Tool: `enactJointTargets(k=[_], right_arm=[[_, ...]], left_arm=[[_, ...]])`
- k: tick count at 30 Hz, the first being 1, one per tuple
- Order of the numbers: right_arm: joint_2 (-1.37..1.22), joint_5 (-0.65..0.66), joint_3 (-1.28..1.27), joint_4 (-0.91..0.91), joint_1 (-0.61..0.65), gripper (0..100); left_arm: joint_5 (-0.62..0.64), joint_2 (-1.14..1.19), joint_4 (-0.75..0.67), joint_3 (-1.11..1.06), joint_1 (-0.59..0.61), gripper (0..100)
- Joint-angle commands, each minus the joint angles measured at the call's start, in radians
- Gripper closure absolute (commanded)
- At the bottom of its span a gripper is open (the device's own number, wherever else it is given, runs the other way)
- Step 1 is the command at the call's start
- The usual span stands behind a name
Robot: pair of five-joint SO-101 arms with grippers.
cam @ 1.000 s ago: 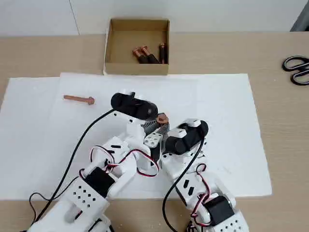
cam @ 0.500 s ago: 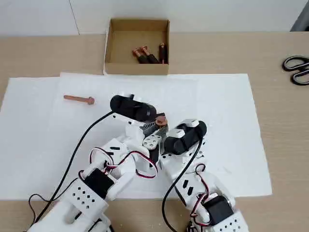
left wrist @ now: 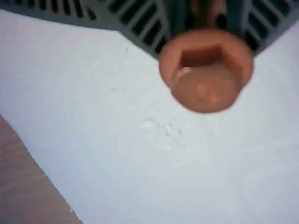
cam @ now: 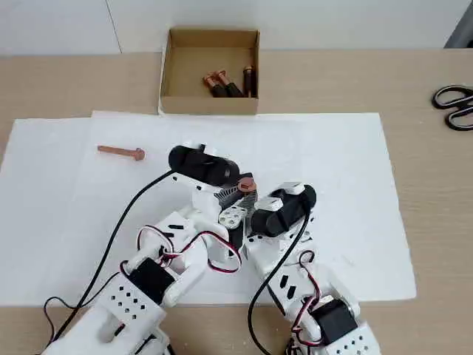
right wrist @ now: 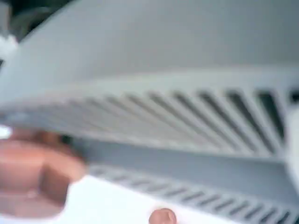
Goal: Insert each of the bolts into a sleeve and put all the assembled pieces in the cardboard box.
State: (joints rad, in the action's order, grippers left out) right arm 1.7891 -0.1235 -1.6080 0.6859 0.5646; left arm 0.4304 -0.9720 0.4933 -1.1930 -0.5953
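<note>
Across most of the tan worktop point(cam: 74, 81) lies a white sheet point(cam: 347, 185). Both arms stand at the front & meet over sheet ctr: left arm point(cam: 199, 164) w/ black cable, right arm point(cam: 284, 211) just beside it, wrists close together. Cardboard box point(cam: 210, 106) sits at the back, at sheet's far edge, w/ 3 assembled pieces point(cam: 229, 85) inside, toward its right half. Scissors point(cam: 454, 106) lie at far right, off the sheet. Left fingers point(left wrist: 135, 21), grey & ribbed, are clamped on a copper-coloured bolt point(left wrist: 205, 70), head up, btwn the two wrists, above the sheet. Right arm's grip: can't tell. Spare bolt point(cam: 122, 151) lies flat on sheet, well left of the arms.
</note>
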Motion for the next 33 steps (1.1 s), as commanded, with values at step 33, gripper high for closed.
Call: enactJointTargets(k=[33], right_arm=[[0.013, 0.000, 0.026, -0.022, 0.005, 99.5]], left_arm=[[-0.005, -0.009, 0.074, 0.001, -0.040, 89]])
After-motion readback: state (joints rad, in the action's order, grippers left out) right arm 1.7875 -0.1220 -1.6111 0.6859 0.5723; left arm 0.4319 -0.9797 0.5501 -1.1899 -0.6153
